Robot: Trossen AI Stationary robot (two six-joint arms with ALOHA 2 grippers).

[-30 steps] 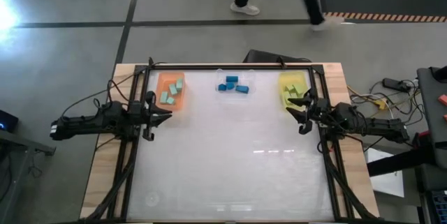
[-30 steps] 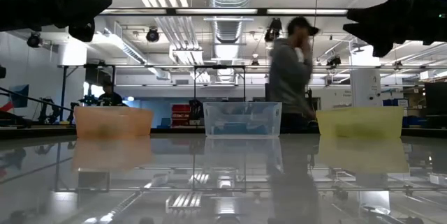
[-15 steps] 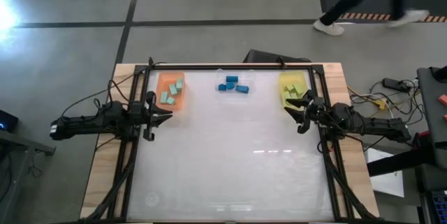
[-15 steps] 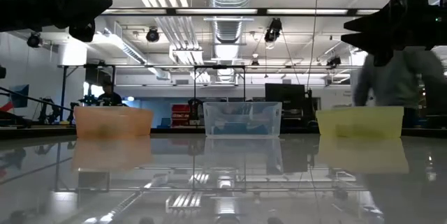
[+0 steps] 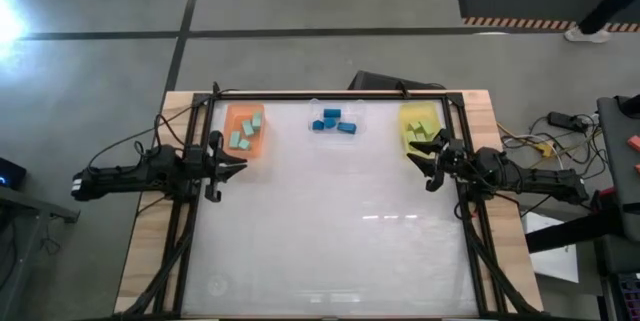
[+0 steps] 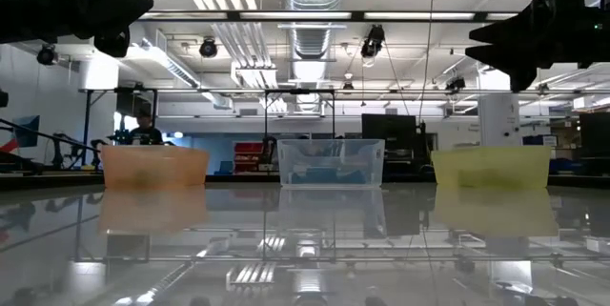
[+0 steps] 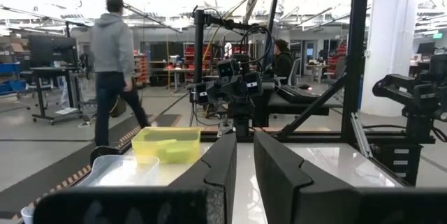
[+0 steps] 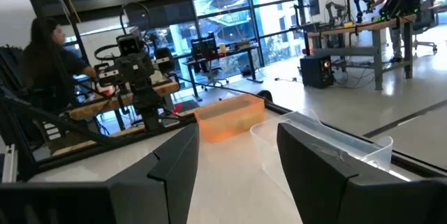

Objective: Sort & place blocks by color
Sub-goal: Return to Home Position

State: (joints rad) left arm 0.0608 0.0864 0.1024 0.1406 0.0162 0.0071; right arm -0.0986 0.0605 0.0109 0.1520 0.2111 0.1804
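White table (image 5: 330,241); trays (image 5: 256,147) along its upper edge hold sorted blocks (image 5: 332,114).
Mid-left, left gripper (image 5: 238,168) clenched, empty; mid-right, right gripper (image 5: 420,164) released.

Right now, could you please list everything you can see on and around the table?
table: one, pale, glossy
orange tray: one, upper left in the high view
pale teal blocks: about four, in the orange tray
clear tray: one, upper middle
darker blue blocks: about four, in the clear tray
yellow tray: one, upper right
yellow-green blocks: several, in the yellow tray
person: one, walking beyond the table
left gripper: dark, by the orange tray
right gripper: dark, open, by the yellow tray
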